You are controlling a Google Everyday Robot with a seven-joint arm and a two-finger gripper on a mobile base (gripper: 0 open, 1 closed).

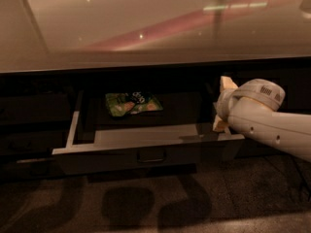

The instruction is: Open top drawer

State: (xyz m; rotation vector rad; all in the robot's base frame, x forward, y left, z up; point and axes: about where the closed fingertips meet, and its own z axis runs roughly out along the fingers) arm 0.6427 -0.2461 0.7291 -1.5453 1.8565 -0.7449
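Note:
The top drawer (116, 163) stands pulled out under the counter, showing its grey floor and pale rim edges. Its small rectangular pull handle (151, 155) sits at the centre of the dark front. A green snack bag (132, 103) lies inside near the back. My gripper (222, 106) hangs at the drawer's right front corner, just above its right rim, on the white arm (272, 127) that reaches in from the right. Its pale fingers (226, 85) stand apart, open, with nothing between them.
A glossy beige countertop (146, 28) overhangs the drawer. Dark cabinet fronts (34, 115) flank it on the left and behind the arm on the right. Speckled floor (155, 203) lies below, with shadows on it.

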